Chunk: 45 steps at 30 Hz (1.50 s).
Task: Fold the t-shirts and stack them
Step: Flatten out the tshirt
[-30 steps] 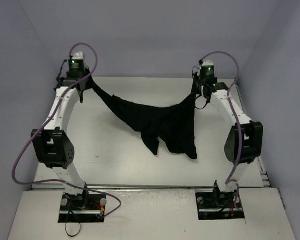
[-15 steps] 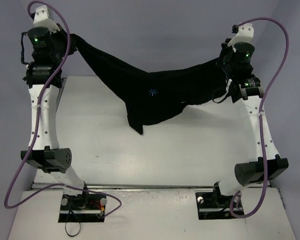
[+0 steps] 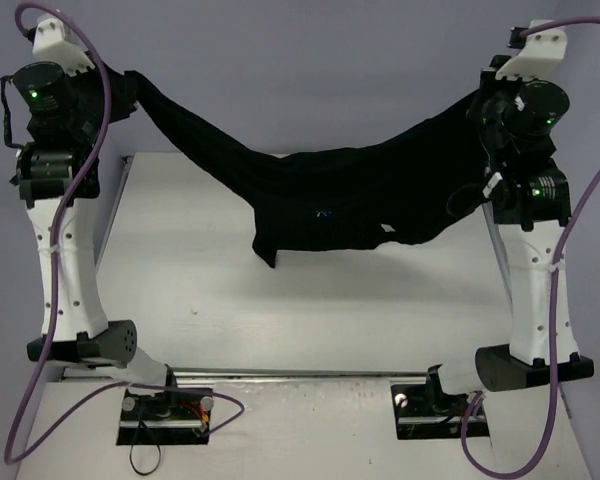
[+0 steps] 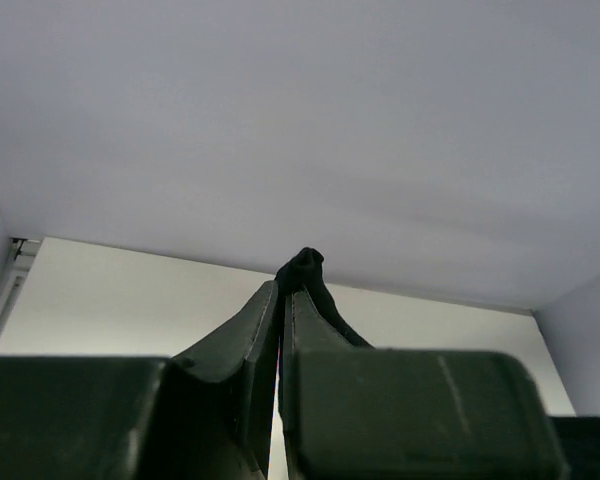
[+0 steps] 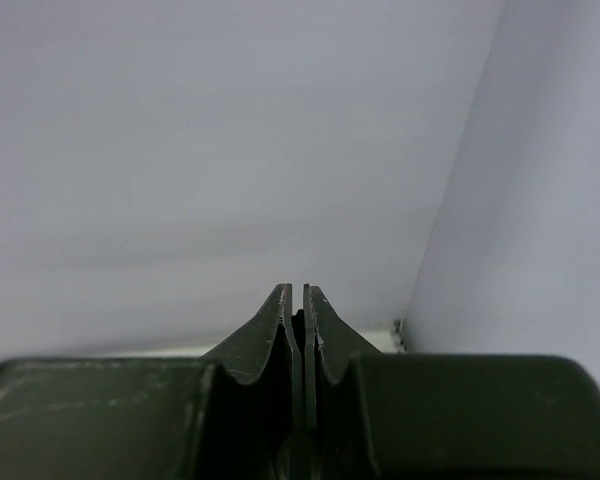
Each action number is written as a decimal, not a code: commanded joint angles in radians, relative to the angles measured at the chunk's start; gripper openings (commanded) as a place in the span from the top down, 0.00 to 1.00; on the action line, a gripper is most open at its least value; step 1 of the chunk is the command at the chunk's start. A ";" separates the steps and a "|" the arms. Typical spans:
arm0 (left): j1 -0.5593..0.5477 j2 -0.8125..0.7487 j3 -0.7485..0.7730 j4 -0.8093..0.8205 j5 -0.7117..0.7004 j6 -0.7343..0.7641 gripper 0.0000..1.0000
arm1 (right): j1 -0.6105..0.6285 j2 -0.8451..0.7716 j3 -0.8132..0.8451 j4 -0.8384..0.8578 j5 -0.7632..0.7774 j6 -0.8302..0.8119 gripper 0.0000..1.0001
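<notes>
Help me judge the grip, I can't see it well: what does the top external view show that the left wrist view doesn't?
Only the top view: the whole black t-shirt slung between the left tool and right tool, its middle sagging over the table. Only the left wrist view: the fingers pressed together, a nub of cloth poking past their tips. Both: black cloth and the pale table.

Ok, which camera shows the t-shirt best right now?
Top external: the whole t-shirt hangs stretched between the left gripper and right gripper, sagging in the middle over the table. The left wrist view shows only a pinched black tuft at its fingertips; the right wrist view shows barely a dark sliver between shut fingers.
</notes>
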<state>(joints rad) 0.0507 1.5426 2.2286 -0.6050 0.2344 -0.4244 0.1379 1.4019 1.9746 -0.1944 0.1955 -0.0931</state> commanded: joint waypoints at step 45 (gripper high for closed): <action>-0.161 -0.099 -0.953 0.295 -0.390 0.124 1.00 | 0.186 0.155 -1.063 0.174 -0.079 0.650 0.43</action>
<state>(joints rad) -0.1074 1.4596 1.2657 -0.3836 -0.1831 -0.2729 0.3230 1.5349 0.9197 -0.1181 0.0743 0.4453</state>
